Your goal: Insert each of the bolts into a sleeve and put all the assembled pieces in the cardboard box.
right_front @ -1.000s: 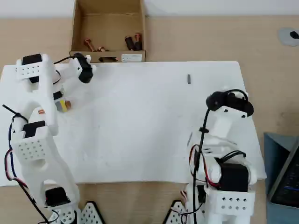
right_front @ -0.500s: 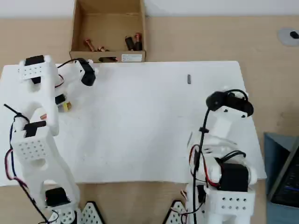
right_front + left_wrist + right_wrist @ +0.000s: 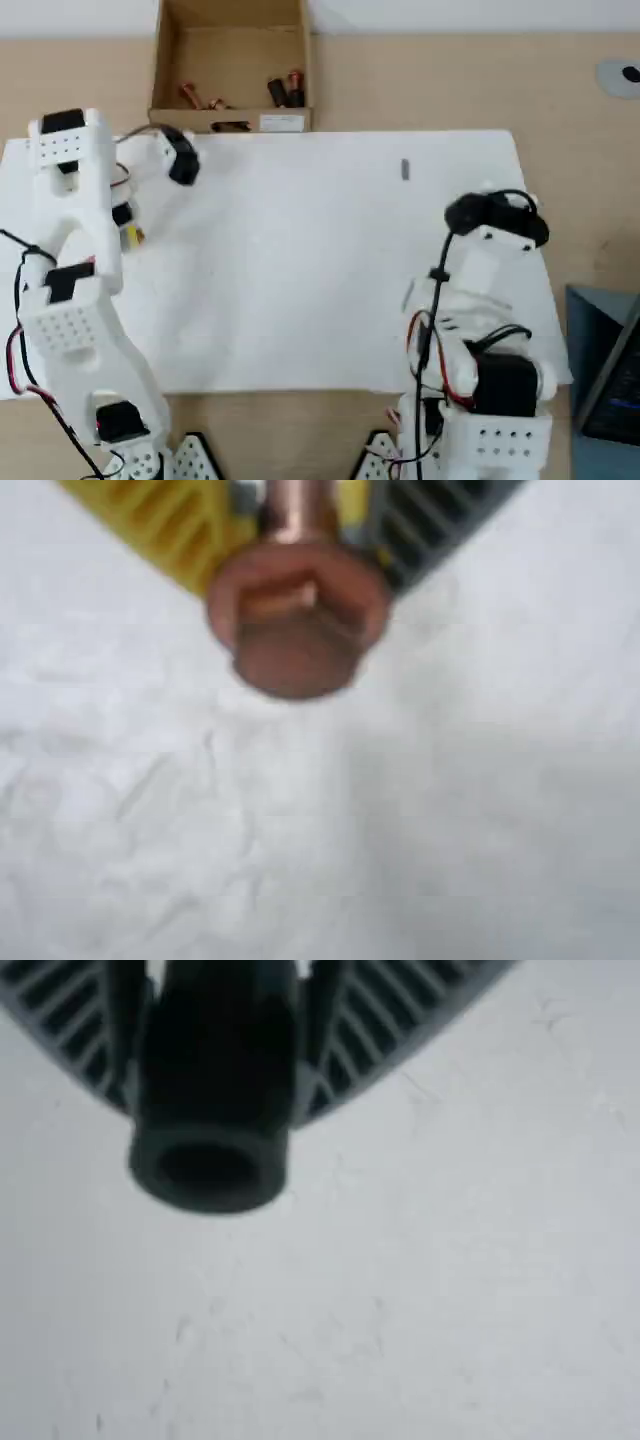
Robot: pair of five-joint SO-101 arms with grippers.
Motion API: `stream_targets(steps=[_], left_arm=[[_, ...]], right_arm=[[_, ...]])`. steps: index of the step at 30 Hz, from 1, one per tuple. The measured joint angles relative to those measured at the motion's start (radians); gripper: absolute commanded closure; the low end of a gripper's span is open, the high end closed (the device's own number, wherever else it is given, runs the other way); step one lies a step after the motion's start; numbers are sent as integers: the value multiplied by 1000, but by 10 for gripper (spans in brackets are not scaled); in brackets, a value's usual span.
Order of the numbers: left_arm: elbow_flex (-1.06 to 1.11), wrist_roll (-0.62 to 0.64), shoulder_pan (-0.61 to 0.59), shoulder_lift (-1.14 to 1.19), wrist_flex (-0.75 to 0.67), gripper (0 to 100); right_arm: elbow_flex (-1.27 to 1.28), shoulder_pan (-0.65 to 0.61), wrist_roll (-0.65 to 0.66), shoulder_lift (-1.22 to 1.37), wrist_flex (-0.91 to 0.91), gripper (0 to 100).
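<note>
Left claw (image 3: 300,535) (one yellow finger, one dark) is clamped on a copper bolt (image 3: 296,630). The bolt's flanged head juts past the fingertips, just above the white worktop (image 3: 400,860). Beyond that claw, off toward the other arm, sits the cardboard box (image 3: 190,122) with assembled pieces (image 3: 284,90) lying inside. A small dark piece (image 3: 404,170) lies on the worktop ahead of the right claw (image 3: 215,1020), which is closed around a dark sleeve (image 3: 210,1130), open end outward.
</note>
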Motion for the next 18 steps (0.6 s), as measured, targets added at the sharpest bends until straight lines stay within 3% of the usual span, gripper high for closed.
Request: stream_targets(steps=[6, 18], left_arm=[[-6, 384, 44, -190, 5, 998], [40, 793, 190, -698, 11, 998]], right_arm=[[-89, 0, 110, 0, 21, 989], [-227, 0, 270, -98, 121, 989]])
